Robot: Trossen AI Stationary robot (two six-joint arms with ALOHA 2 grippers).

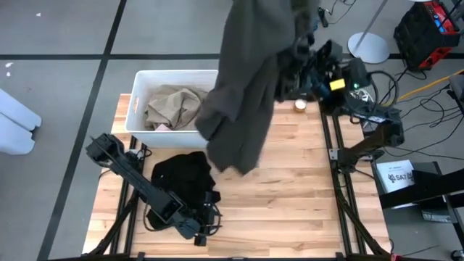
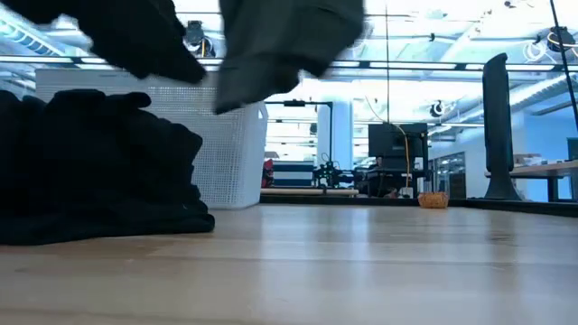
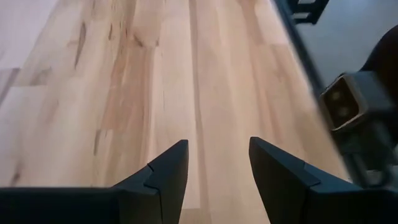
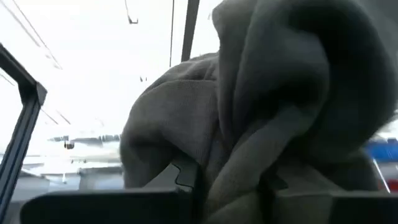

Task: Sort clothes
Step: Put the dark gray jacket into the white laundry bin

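The wooden desk (image 1: 290,188) carries the work, mostly bare on its right half. The largest garment in play is the dark grey garment (image 1: 243,87), hanging high above the desk from the right hand (image 4: 230,180), whose fingers are pinched narrow on a fold of the cloth. In the high view the garment drapes from near the back edge down over the right rim of the white bin (image 1: 138,101); in the low view its hem floats clear of the wood.

So the step in hand looks like the carry: one piece lifted and on its way to its place. The next move, as I judge it, calls for bringing the cloth over the bin's opening, or over a pile, low enough that the trailing hem follows inside rather than catching on the rim, then releasing it.

The bin already holds a tan-beige garment (image 1: 172,105) with a scrap of pink (image 1: 161,127) at its near edge. A black heap (image 1: 181,181) lies on the desk just in front of the bin, and it sits under the hanging hem's path.

The left hand (image 3: 214,168) waits low at the near left, fingers partly open and empty over bare wood, beside the black heap.
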